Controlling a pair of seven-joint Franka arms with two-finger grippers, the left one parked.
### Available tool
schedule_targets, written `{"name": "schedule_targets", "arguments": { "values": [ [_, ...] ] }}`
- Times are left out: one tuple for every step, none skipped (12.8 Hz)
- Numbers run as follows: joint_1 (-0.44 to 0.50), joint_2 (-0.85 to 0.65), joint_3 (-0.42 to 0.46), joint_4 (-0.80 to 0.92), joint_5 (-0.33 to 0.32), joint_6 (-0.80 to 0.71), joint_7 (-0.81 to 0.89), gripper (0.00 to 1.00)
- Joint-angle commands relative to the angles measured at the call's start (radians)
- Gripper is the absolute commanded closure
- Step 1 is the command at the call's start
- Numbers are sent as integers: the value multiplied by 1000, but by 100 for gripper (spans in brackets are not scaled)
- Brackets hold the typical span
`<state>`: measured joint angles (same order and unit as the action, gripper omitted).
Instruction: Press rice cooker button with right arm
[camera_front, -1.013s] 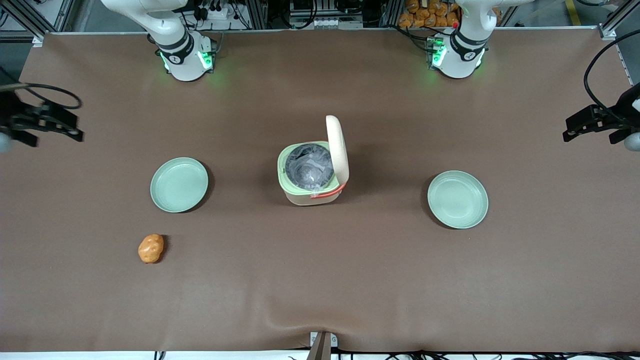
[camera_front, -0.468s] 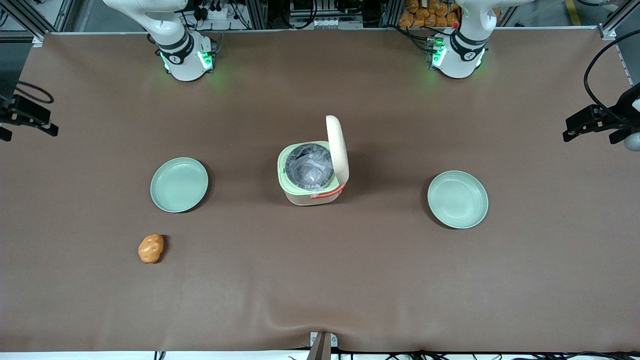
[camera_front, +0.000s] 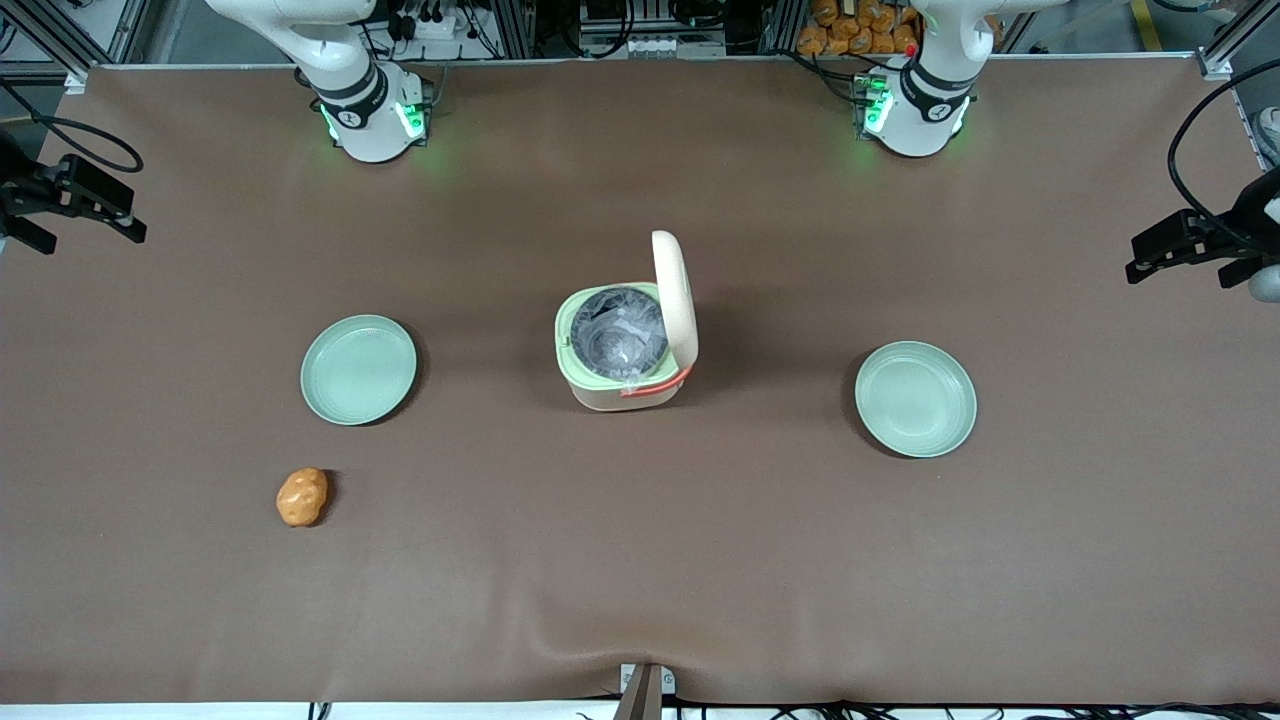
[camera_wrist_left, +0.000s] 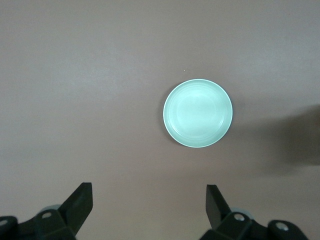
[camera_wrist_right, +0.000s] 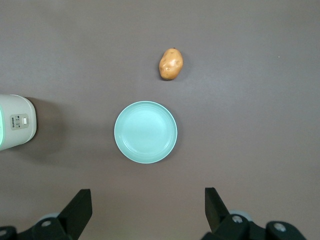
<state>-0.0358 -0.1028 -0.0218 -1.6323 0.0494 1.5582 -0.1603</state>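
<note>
The rice cooker (camera_front: 622, 345) stands mid-table, cream with a pale green rim, a grey inner pot and an orange-red handle. Its lid (camera_front: 673, 295) stands open and upright, with the outer face turned toward the parked arm's end. The button is hidden. In the right wrist view the cooker's cream side wall (camera_wrist_right: 17, 122) shows a small pale rounded-square panel (camera_wrist_right: 19, 121). My right arm's gripper (camera_front: 75, 200) hangs over the table's edge at the working arm's end, far from the cooker. It is open and empty (camera_wrist_right: 148, 200).
A pale green plate (camera_front: 358, 369) lies between my gripper and the cooker and shows under the gripper (camera_wrist_right: 145, 132). An orange potato (camera_front: 301, 496) (camera_wrist_right: 171, 63) lies nearer the front camera. A second plate (camera_front: 915, 398) (camera_wrist_left: 198, 113) lies toward the parked arm's end.
My gripper has shifted at the table's edge, first outward, then a little farther from the front camera. The cooker, plates and potato have not moved.
</note>
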Motion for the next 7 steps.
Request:
{"name": "schedule_targets", "arguments": {
  "values": [
    [4, -17, 5, -4, -3, 3, 12, 0],
    [4, -17, 5, -1, -3, -1, 12, 0],
    [4, -17, 5, 0, -5, -1, 12, 0],
    [4, -17, 5, -1, -5, -1, 12, 0],
    [4, -17, 5, -1, -5, -3, 12, 0],
    [4, -17, 5, -1, -5, -7, 12, 0],
    [4, -17, 5, -1, -5, -7, 12, 0]
  ]
}}
